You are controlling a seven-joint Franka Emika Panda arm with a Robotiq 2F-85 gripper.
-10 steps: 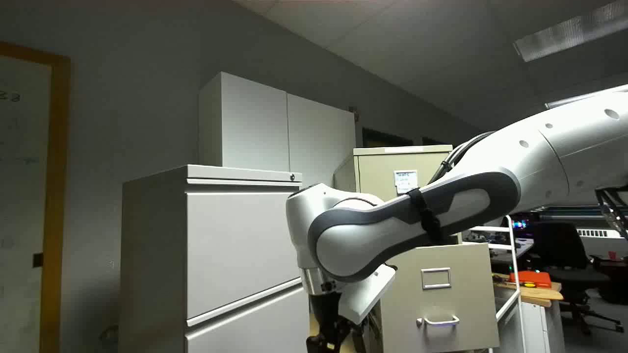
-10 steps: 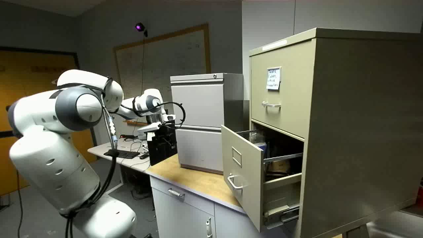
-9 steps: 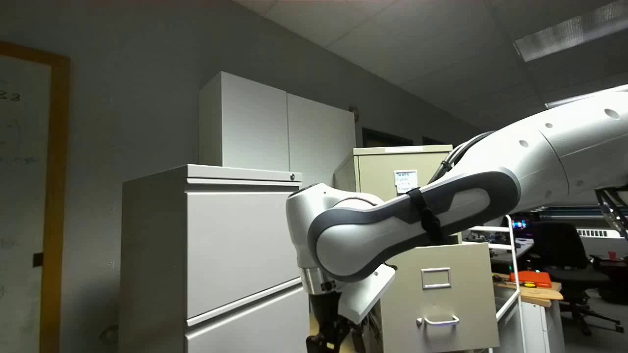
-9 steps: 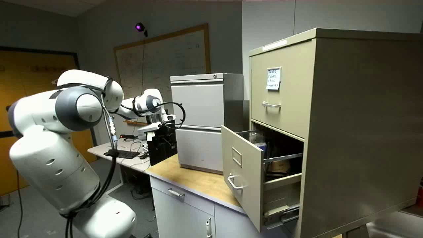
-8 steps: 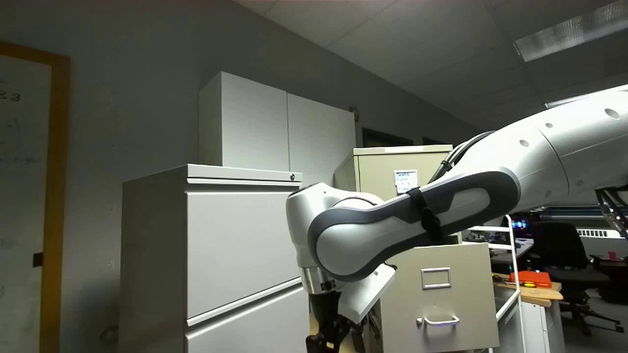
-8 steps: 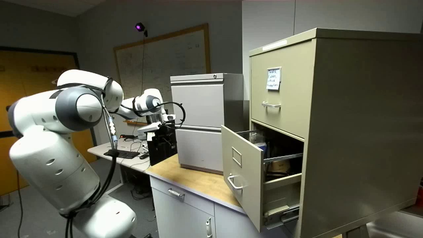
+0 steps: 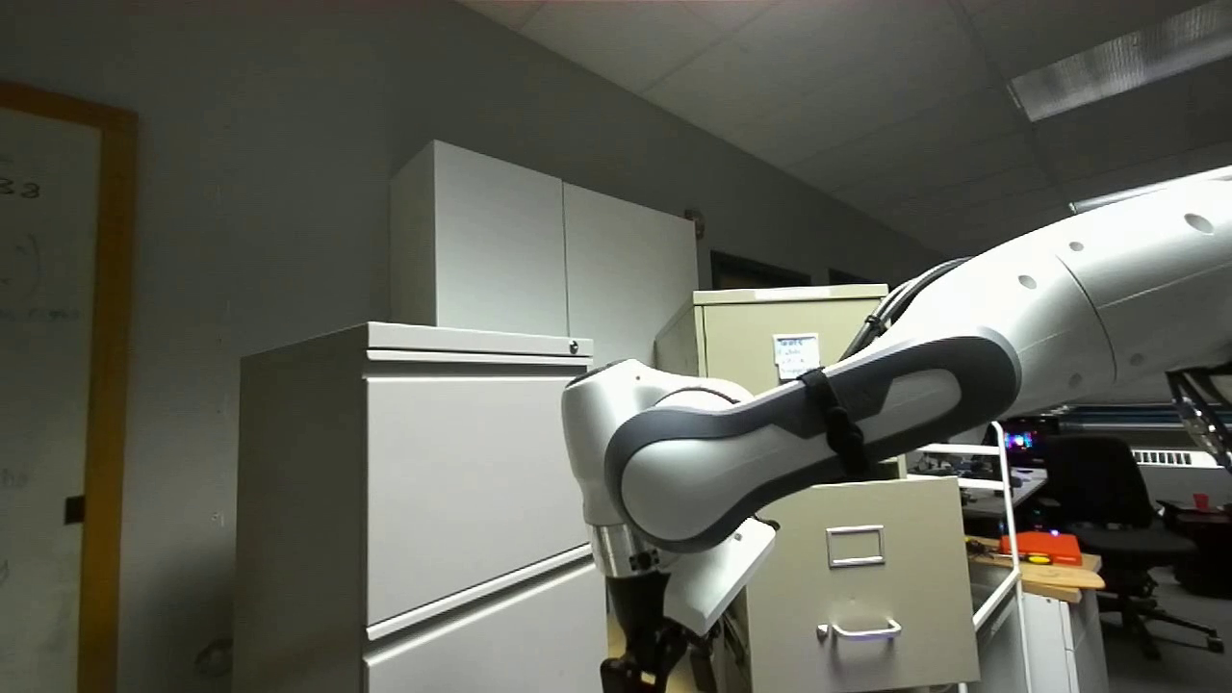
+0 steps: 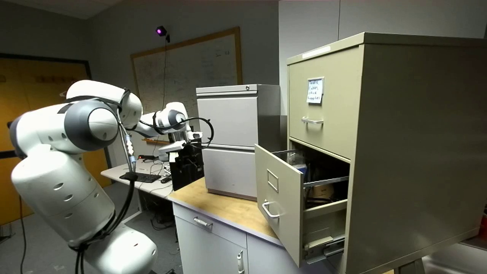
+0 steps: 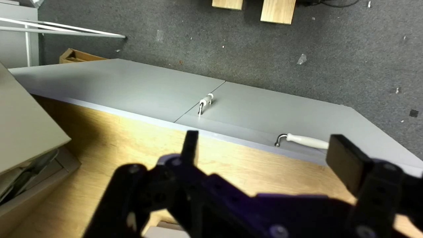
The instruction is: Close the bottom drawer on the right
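The bottom drawer (image 8: 279, 201) of the tall beige filing cabinet (image 8: 411, 144) stands pulled well out in an exterior view. It has a metal pull handle (image 8: 269, 210) and a metal label frame (image 8: 272, 180). Its front also shows in an exterior view (image 7: 914, 597), partly behind my arm. In the wrist view the drawer (image 9: 26, 125) is at the left edge. My gripper (image 9: 264, 142) is open and empty above the wooden countertop, apart from the drawer and to one side of it. It shows at the lower edge of an exterior view (image 7: 640, 664), its fingertips cut off.
The grey cabinet (image 7: 472, 481) stands close beside my gripper. The beige upper drawer (image 8: 323, 102), with a written card, is shut. The wooden countertop (image 9: 132, 138) lies below, over white base cabinets (image 8: 211, 243) with handles. A desk (image 8: 125, 173) is farther back.
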